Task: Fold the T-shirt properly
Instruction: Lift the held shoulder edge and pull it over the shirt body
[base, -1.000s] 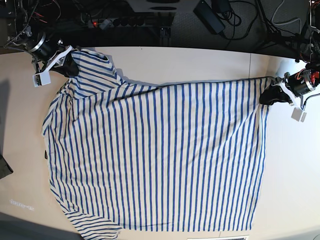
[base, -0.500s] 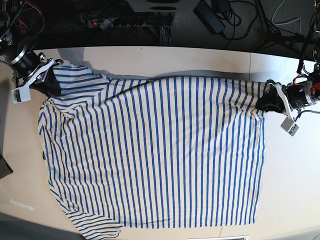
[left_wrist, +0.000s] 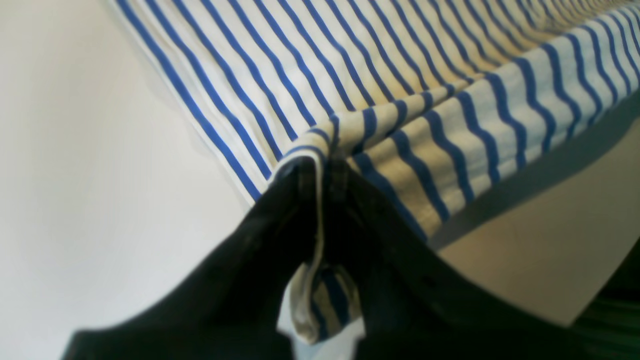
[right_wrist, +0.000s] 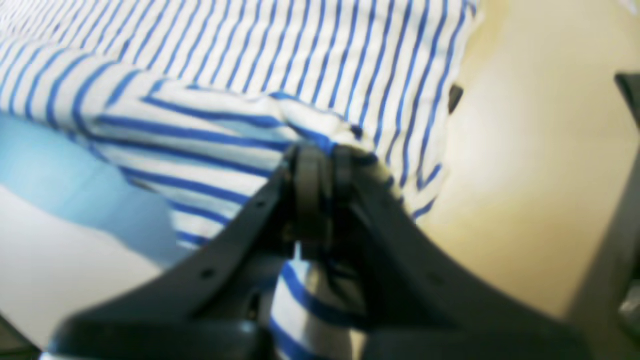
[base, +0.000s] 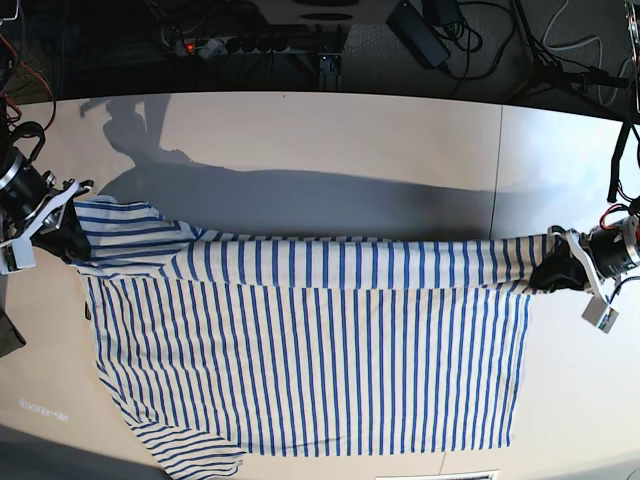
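One T-shirt on desk; far edge lifted, pinched by left jaws and right jaws. Bare desk beyond.

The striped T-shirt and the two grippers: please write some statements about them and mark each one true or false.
1. The left gripper is shut on the white fabric T-shirt with thin blue stripes. True.
2. The right gripper is open and holds nothing. False: it is shut on the shirt's other top corner.
3. The shirt's far edge is lifted between the two grippers. True.
4. The shirt lies on a dark green table. False: the pale table is light beige.
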